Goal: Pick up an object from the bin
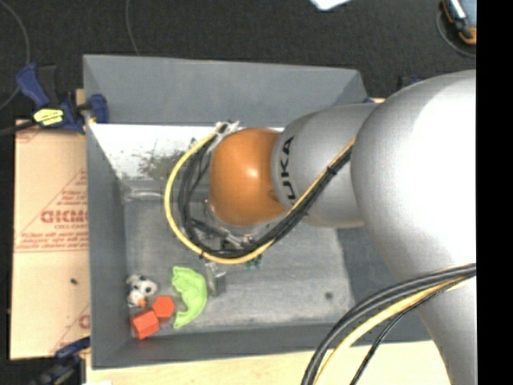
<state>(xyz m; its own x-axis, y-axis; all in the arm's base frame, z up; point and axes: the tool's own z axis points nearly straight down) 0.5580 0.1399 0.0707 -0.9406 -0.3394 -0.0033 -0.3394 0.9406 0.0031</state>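
My gripper pokes out below the arm's orange cover, low over the bin floor at the front left. Just to its left, almost touching it, lies a light green floppy piece, curved like a leaf. Further left are two small orange-red blocks side by side near the front left corner. A small white, black and orange toy lies just behind them. Nothing can be seen held in the gripper.
The arm and its cables cover the middle of the bin and hide the floor beneath. Bare grey floor shows to the right of the gripper along the front wall. The left wall is close to the toy and the blocks.
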